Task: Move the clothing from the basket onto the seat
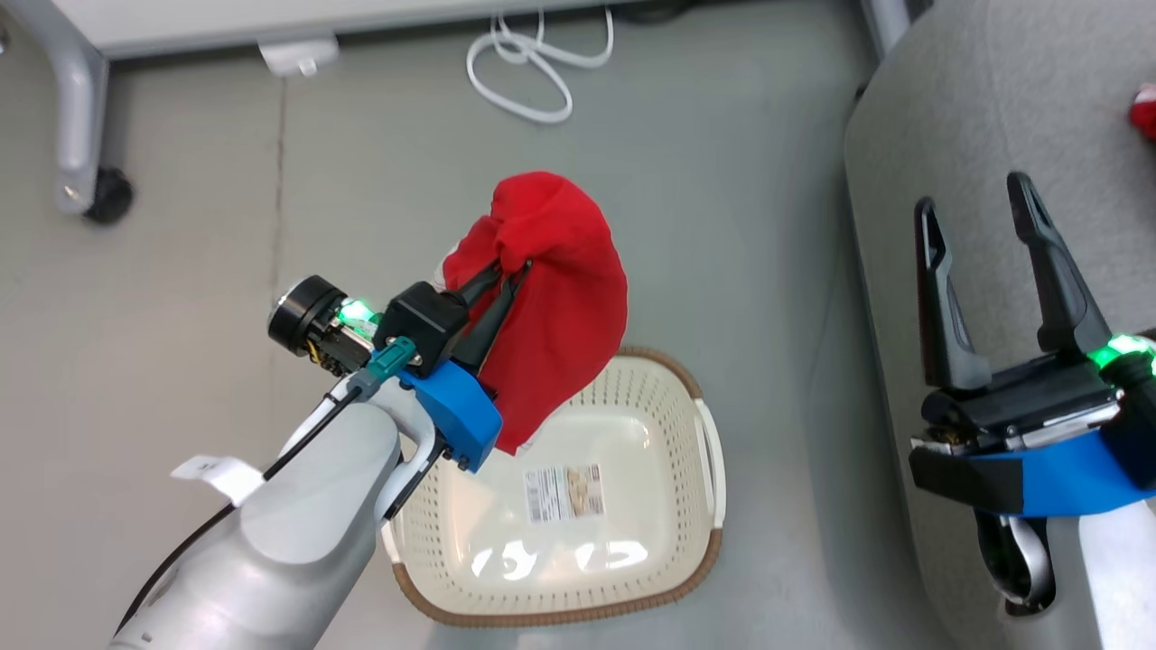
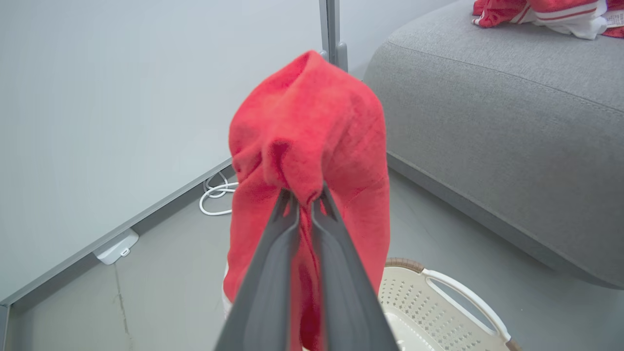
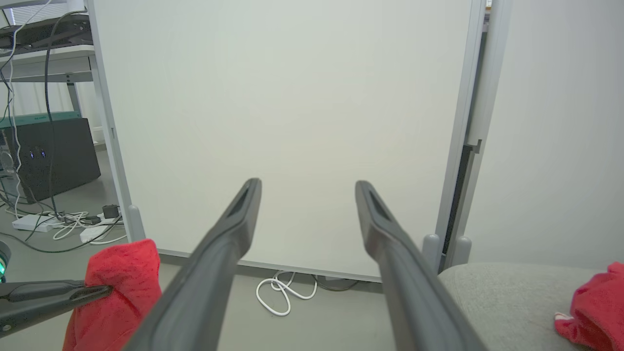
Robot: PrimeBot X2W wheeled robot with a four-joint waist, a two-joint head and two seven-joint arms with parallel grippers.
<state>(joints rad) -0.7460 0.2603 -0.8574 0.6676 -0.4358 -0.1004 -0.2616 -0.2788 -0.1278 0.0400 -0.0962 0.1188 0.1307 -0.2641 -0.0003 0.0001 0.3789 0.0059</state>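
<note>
Left gripper point(image 1: 513, 269) clamps a small fold of the red garment point(image 1: 569, 298), hanging above the basket point(image 1: 632, 388); swinging it toward the seat point(image 1: 993, 108) could shake it loose onto the floor point(image 1: 361, 181). Right gripper point(image 1: 974, 194) stands wide apart, empty

Grey floor point(image 1: 181, 271) runs up to a white partition panel point(image 3: 282, 122). A white cable point(image 1: 519, 50) lies coiled at its foot, and a black box point(image 3: 53, 156) stands off to one side.

Basket point(image 1: 700, 424) on floor point(image 1: 722, 226), seat point(image 1: 993, 108) to its right; first garment point(image 1: 560, 298) hangs from left end effector point(image 1: 515, 268) above basket's far left rim; second garment point(image 2: 536, 12) lies on seat; cable point(image 1: 528, 68) on floor behind basket.
</note>
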